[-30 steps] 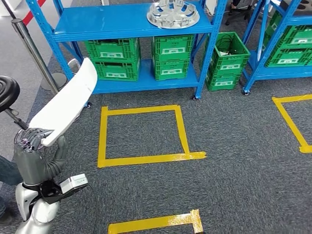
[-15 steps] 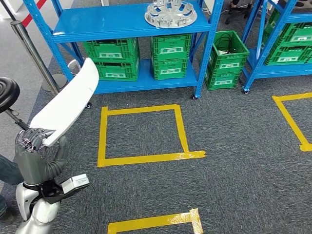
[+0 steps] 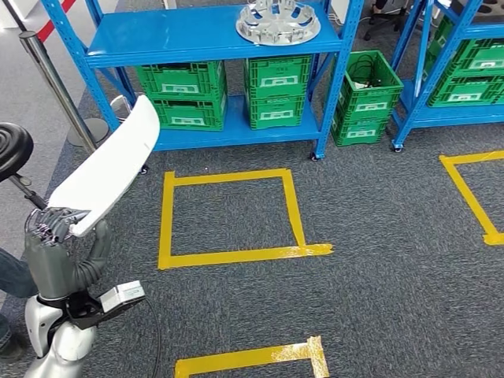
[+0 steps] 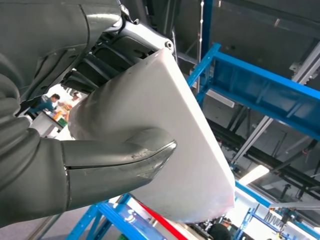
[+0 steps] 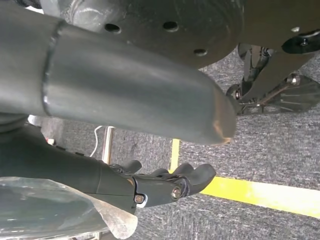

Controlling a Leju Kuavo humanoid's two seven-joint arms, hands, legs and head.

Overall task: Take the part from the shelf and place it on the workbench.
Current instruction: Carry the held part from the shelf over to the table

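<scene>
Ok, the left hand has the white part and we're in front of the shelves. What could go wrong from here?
1. The left hand holds the white part at one end only, so the long free end could swing or slip as the robot walks.
2. That raised end points toward the blue shelf and its upright; turning close by might clip it.
3. A stanchion post and a black stool stand close on the left side.

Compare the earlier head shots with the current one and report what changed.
Almost nothing changed. The picture shifts slightly as a whole, which is the camera moving, not the things. The left hand grips the white part as before, raised in the same tilt. The silver wheel cover stays on the blue shelf, with the green crates below.
</scene>
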